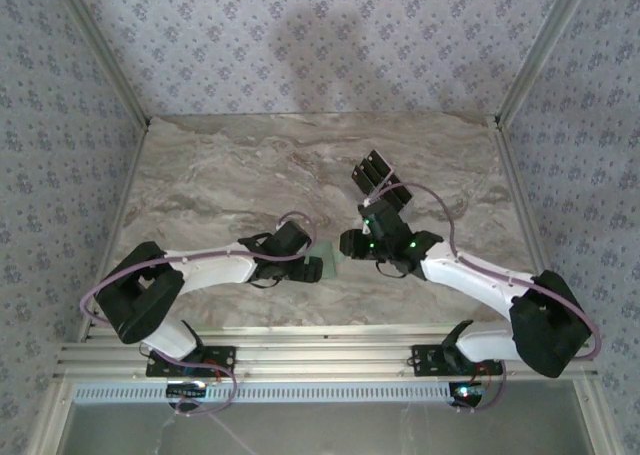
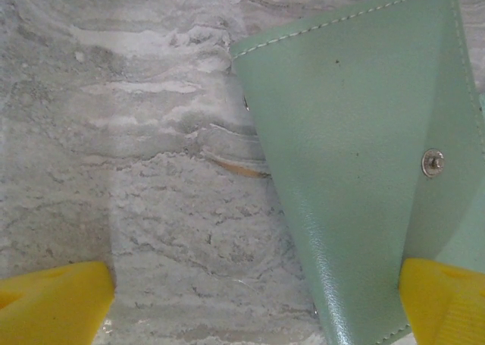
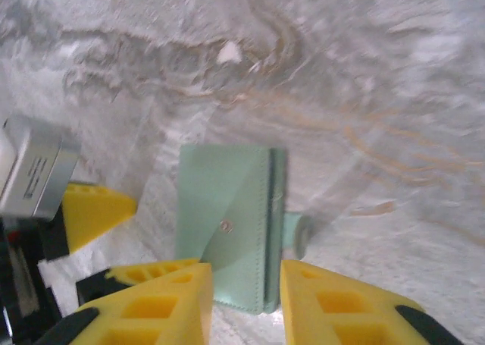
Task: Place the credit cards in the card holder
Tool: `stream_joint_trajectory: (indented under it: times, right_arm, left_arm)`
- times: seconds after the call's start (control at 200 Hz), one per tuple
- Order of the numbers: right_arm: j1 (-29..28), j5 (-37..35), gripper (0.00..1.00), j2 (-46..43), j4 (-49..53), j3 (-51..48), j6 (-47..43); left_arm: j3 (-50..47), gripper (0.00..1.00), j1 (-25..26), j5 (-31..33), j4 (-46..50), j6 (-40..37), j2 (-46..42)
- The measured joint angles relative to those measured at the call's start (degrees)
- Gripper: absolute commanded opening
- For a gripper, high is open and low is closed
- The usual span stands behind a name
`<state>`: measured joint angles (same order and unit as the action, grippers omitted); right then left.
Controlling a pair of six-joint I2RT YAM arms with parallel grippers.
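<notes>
The pale-green card holder (image 3: pixel 227 216) lies on the marble table, folded, its snap tab (image 3: pixel 300 235) sticking out to the right and a dark line along its slot edge. My right gripper (image 3: pixel 245 284) hovers open over its near edge, one yellow finger on each side. My left gripper (image 2: pixel 258 284) is open wide, and its right finger (image 2: pixel 447 299) overlaps the card holder (image 2: pixel 356 155); whether it presses down I cannot tell. From above, both grippers, left (image 1: pixel 305 268) and right (image 1: pixel 352 243), meet at the card holder (image 1: pixel 330 263). The black piece farther back is part of my right wrist's camera mount.
The marble tabletop (image 1: pixel 230 175) is bordered by patterned walls and metal corner posts (image 1: pixel 115 85). The left wrist's silver camera housing (image 3: pixel 34 170) and a left finger (image 3: pixel 95 208) stand close beside the right gripper.
</notes>
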<state>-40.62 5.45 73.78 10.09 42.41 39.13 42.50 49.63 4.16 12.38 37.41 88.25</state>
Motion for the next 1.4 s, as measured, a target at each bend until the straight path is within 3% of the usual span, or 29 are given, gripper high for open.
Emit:
stream_joint_trajectory:
  times: [0.215,0.67,1.399]
  right_arm:
    - [1.88,1.46,0.36,4.22,6.27,1.57,-1.29]
    - [1.36,3.43,0.36,13.25,7.28,6.91,-3.34]
    - [1.77,3.63,0.23,16.11,7.43,8.55,-4.74]
  left_arm:
    - [-0.02,0.99,0.00,0.20,-0.22,0.79,0.07]
    - [-0.31,0.99,0.00,0.61,-0.87,1.36,0.33]
    - [-1.05,0.99,0.00,0.83,-2.05,1.64,0.74]
